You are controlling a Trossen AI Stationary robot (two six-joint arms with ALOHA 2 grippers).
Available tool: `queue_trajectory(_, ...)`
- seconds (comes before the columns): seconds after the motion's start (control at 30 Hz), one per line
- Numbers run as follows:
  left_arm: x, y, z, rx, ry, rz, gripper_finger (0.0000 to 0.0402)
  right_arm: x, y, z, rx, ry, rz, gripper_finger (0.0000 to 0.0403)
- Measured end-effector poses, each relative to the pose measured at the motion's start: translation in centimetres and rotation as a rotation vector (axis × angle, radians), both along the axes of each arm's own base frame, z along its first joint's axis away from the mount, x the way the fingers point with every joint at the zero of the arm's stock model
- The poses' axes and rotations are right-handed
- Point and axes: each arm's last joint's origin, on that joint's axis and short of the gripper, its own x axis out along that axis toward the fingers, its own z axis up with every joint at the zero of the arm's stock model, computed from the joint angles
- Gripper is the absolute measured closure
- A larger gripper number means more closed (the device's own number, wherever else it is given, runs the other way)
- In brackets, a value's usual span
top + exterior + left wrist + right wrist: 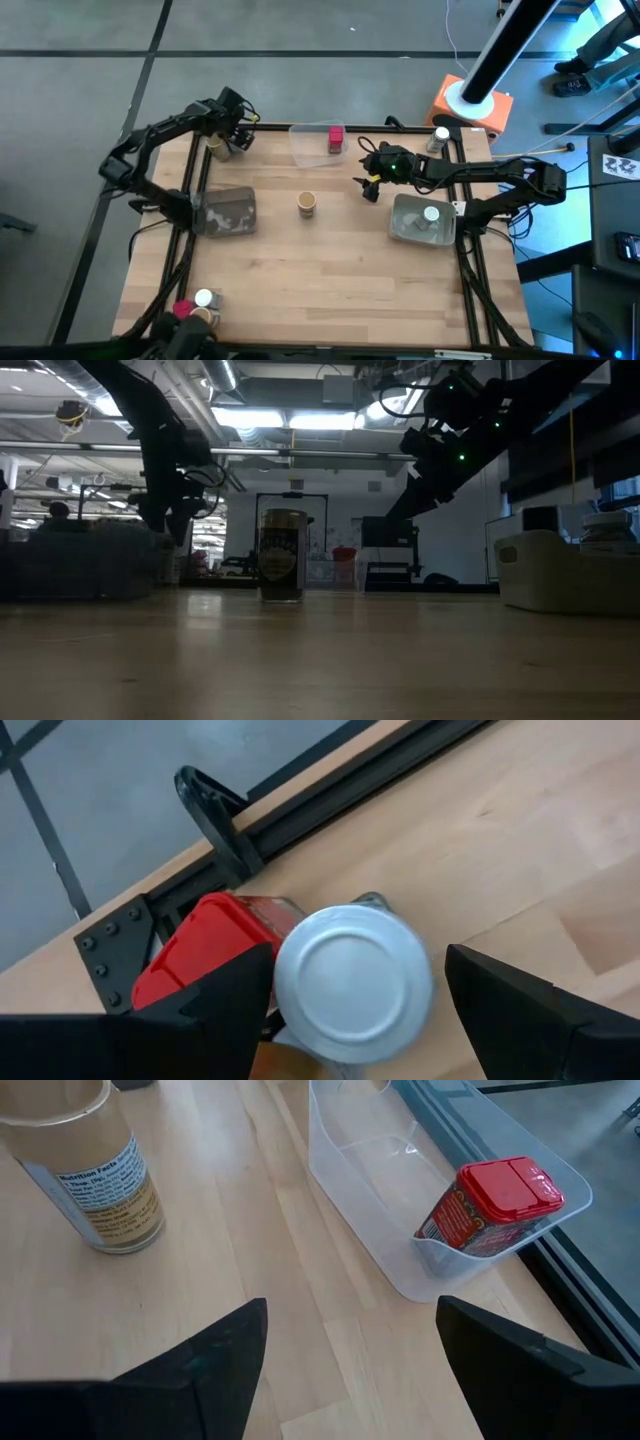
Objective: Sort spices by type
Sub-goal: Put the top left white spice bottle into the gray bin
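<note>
The left gripper (350, 1020) is held w/ its fingers (225, 995) spread, directly over a white-capped jar (352, 982) at the table's far left corner; nothing is pinched, the cap sits between the two fingers w/ a gap on one side. Touching the jar on the side nearer the frame rail, a red block (200, 955) is seen, so the approach looks chosen from above to keep the neighbour from being knocked – a judgement only.

The right gripper (345, 1365) is likewise spread & empty, hung above bare wood. Just ahead of it a clear tray (360, 1200) is placed, w/ one red block (490, 1205) leaning in its near end, apparently the spot for reds. Off to the other side of those fingers a tan cylinder (85, 1165) is stood upright & alone, prob. the next pick for this arm.

In the overhead view a grey bin (422, 222) behind the right gripper already holds a white-capped jar (432, 213); a second grey bin (226, 211) lies below the left arm, contents not made out. More spices are parked at the near left corner (195, 305) & one jar (440, 137) at the far right edge, well apart from both grippers, so sorting is judged partway done
</note>
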Motion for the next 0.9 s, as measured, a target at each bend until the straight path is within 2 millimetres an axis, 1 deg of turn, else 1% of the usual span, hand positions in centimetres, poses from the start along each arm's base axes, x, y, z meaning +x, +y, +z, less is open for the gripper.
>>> queue_trajectory(0.1, 0.1, 0.1, -0.3, -0.009, 0.01, -0.011, 0.0122, 0.0, 0.0, 0.0, 0.0, 0.0, 0.0, 0.0114)
queue_trajectory(0.17, 0.1, 0.1, -0.3, -0.009, 0.01, -0.013, 0.0131, 0.0, 0.0, 0.0, -0.001, 0.0, 0.0, 0.0114)
queue_trajectory(0.4, 0.2, 0.0, -0.2, -0.008, 0.0, -0.022, 0.0209, 0.0, 0.0, 0.0, -0.005, 0.002, 0.004, 0.0114)
queue_trajectory(0.6, 0.4, -0.1, -0.1, -0.013, 0.007, -0.055, 0.0211, 0.0, 0.0, 0.0, -0.005, 0.002, 0.004, 0.0114)
queue_trajectory(0.73, 0.6, -1.0, 0.4, -0.018, 0.013, -0.085, 0.0211, 0.0, 0.0, 0.0, -0.005, 0.004, 0.004, 0.0114)
queue_trajectory(0.8, 0.9, -1.6, 1.2, -0.002, 0.0, -0.106, 0.0211, 0.0, 0.0, 0.0, -0.002, 0.009, 0.005, 0.0114)
queue_trajectory(0.9, 1.7, -2.5, 3.0, 0.054, -0.038, -0.151, 0.0211, -0.1, 0.1, -0.1, 0.008, 0.015, 0.0, 0.0114)
